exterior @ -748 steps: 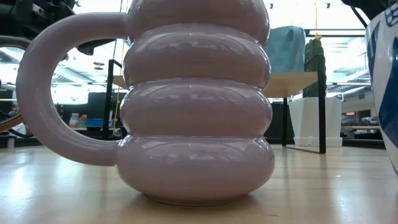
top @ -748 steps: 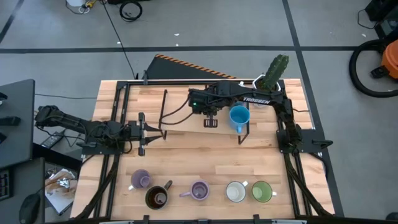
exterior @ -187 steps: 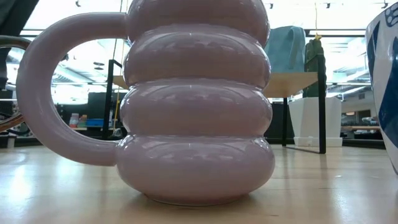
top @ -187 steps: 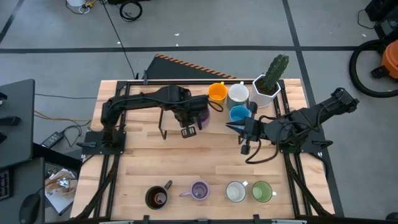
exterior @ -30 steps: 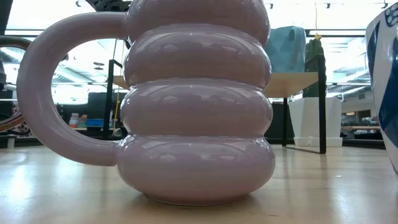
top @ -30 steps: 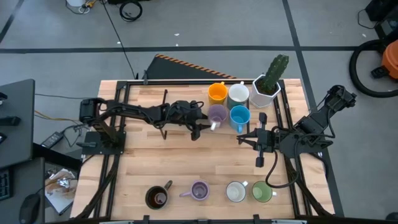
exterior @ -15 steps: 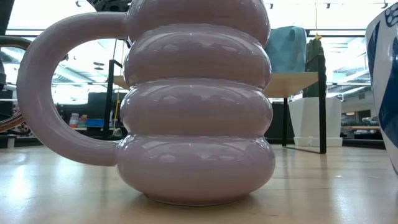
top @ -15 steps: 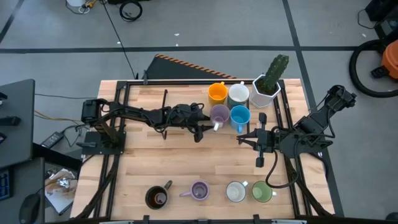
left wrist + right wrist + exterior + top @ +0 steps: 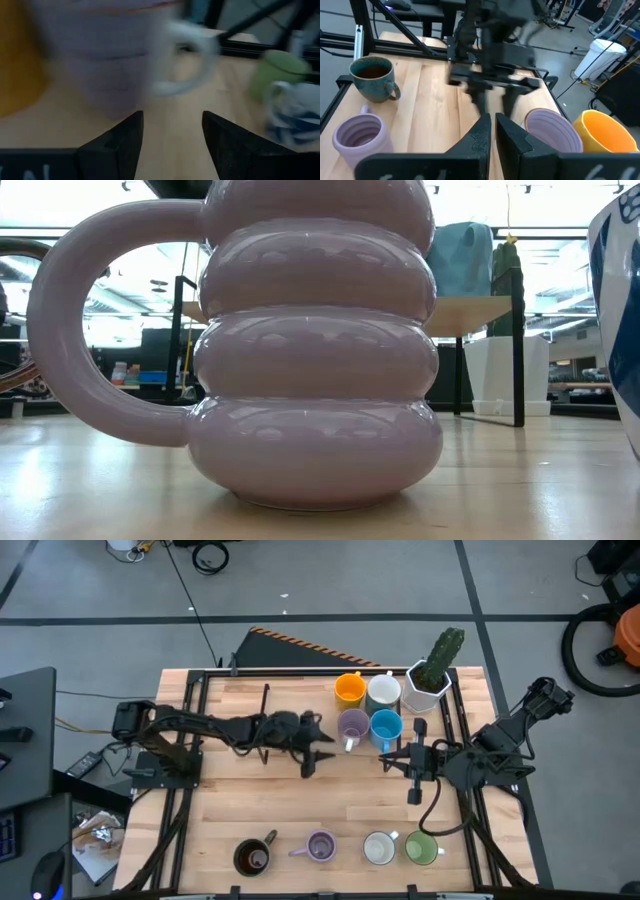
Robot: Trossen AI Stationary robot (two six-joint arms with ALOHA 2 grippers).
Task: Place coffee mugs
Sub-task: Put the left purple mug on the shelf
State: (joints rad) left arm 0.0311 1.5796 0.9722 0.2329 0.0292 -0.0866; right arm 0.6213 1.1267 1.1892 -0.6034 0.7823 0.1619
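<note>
the left gripper (image 9: 318,752), dark and two-fingered, hovers over the middle of the wooden worktop (image 9: 300,800) with its fingers spread apart and nothing between them. just beyond its tips stands a ribbed lavender mug with a pale handle (image 9: 351,725), free of the fingers. that mug sits in a cluster toward the worktop's far right corner: an orange mug (image 9: 348,689) behind it, a blue mug (image 9: 385,727) touching or just beside it on the right, a white mug (image 9: 383,692) behind the blue one, and a white hexagonal pot with a green cactus (image 9: 430,675) nearest the corner.

the right gripper (image 9: 414,785) hangs near the right edge, its fingers pressed together and empty.

along the near edge stand a dark brown mug (image 9: 251,857), a second ribbed lavender mug (image 9: 320,846), a white mug with blue markings (image 9: 379,848) and a green mug (image 9: 422,847), the last two close together.
</note>
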